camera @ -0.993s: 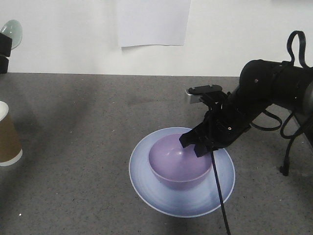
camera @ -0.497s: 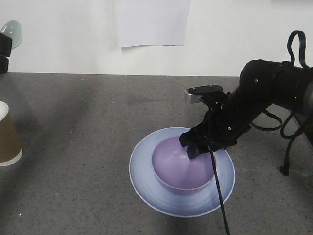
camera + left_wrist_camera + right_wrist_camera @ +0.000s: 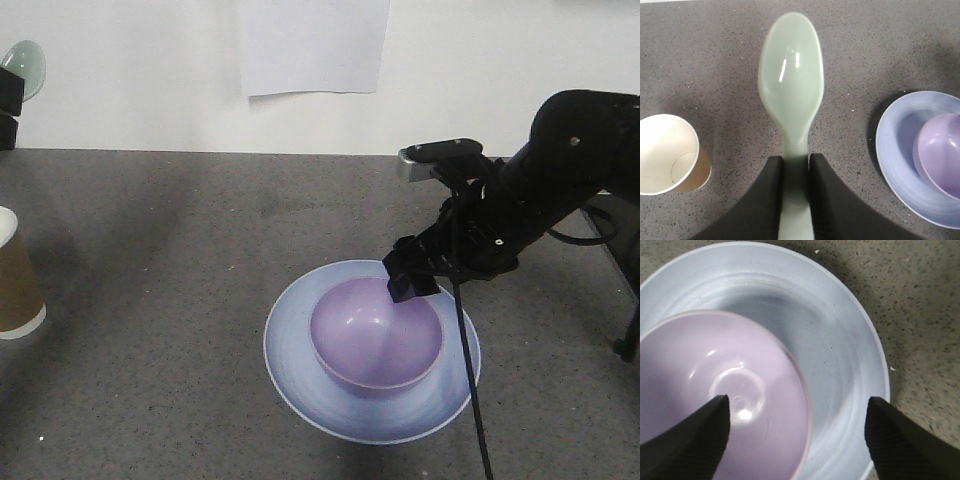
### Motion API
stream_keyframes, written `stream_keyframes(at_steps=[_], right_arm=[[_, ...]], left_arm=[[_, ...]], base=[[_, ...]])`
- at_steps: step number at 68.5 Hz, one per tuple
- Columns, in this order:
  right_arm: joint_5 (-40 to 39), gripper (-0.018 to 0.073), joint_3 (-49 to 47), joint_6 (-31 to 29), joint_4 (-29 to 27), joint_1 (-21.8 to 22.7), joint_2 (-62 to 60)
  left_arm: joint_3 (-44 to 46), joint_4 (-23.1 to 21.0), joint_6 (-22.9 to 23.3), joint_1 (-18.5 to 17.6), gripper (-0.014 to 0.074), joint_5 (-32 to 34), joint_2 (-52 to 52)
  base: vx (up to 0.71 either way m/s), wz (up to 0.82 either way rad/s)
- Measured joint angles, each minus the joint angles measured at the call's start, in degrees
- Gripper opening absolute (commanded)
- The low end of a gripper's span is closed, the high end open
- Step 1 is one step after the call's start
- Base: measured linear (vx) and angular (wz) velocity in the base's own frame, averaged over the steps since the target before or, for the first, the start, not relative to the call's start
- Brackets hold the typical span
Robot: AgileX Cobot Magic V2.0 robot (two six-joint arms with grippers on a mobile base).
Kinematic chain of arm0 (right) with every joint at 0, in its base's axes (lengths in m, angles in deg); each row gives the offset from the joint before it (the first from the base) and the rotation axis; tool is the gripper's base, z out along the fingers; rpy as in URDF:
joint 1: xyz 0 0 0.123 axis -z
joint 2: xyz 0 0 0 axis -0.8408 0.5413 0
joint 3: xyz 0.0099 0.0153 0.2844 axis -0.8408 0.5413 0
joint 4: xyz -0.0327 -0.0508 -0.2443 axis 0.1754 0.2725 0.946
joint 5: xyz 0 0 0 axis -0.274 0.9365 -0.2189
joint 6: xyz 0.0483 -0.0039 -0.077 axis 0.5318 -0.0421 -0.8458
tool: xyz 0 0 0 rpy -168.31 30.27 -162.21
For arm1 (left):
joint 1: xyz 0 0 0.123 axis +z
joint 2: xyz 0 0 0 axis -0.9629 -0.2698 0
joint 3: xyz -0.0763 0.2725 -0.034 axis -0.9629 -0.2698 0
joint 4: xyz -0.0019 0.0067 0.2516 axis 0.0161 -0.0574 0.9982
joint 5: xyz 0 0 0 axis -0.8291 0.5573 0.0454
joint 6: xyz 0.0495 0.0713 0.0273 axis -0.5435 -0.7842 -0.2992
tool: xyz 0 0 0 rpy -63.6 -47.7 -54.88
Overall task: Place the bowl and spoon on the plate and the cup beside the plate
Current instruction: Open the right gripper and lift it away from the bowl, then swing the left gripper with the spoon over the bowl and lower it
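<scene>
Right gripper (image 3: 408, 282) hovers with fingers spread wide over the bowl (image 3: 375, 335); left gripper (image 3: 795, 200) pinches the handle of the spoon (image 3: 791, 85), held above the table. White wall (image 3: 480, 70) backs a speckled grey tabletop (image 3: 150, 250). The plate (image 3: 300, 385) carries the bowl; the cup (image 3: 15, 275) stands upright, well apart.

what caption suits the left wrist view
Left gripper holds the spoon; cup at image left, bowl on plate at right.
</scene>
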Motion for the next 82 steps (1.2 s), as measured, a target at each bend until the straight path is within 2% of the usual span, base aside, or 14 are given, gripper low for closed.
stream_keyframes(at_steps=[46,75,82], right_arm=[[5.98,0.0549,0.0,3.65,4.44,0.0,-25.27],[6.4,0.0549,0.0,4.34,5.55,0.0,-27.71],[6.34,0.0549,0.0,4.34,5.55,0.0,-27.71]], left_arm=[[0.0,0.0,0.0,0.0,-0.0006,0.0,0.0],[0.0,0.0,0.0,0.0,-0.0006,0.0,0.0],[0.0,-0.34,-1.79,0.0,-0.0006,0.0,0.0]], base=[[0.0,0.0],[0.0,0.0],[0.0,0.0]])
